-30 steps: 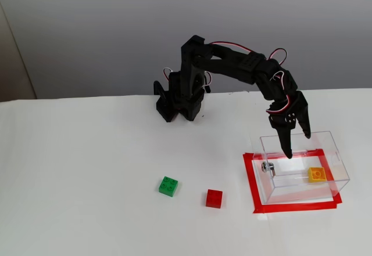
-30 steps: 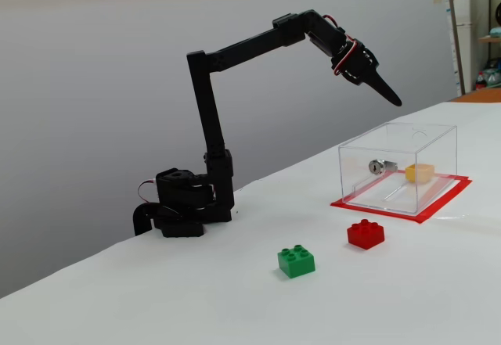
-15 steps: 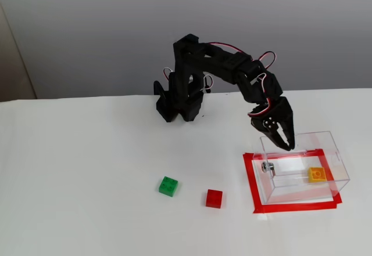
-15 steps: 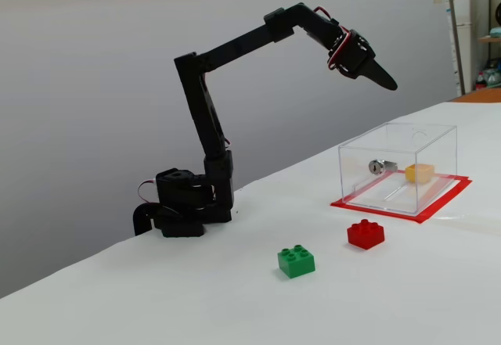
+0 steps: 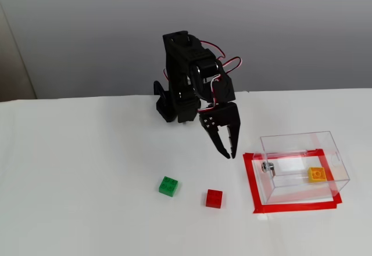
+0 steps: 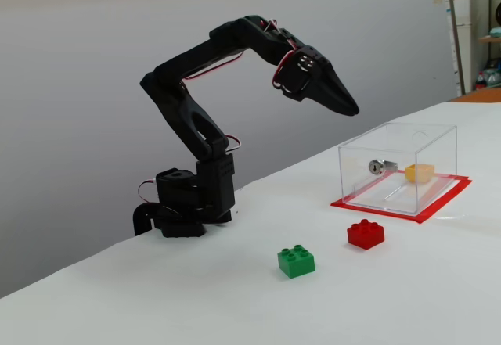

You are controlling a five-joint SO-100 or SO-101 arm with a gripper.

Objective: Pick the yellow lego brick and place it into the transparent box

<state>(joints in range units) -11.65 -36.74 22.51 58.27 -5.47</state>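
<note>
The yellow lego brick (image 5: pixel 317 174) lies inside the transparent box (image 5: pixel 297 139), on its floor near the right wall; in the other fixed view the brick (image 6: pixel 419 173) shows through the clear wall of the box (image 6: pixel 438 169). The box has a small metal knob (image 5: pixel 267 166) on its left side. My gripper (image 5: pixel 230 154) hangs above the table just left of the box, pointing down, with its jaws together and nothing in them. In the side-on fixed view it (image 6: pixel 354 111) is above and left of the box.
A green brick (image 5: pixel 168 186) and a red brick (image 5: pixel 214 198) lie on the white table in front of the arm, left of the box. Red tape (image 5: pixel 250 180) frames the box. The arm's base (image 6: pixel 188 204) stands at the back edge of the table.
</note>
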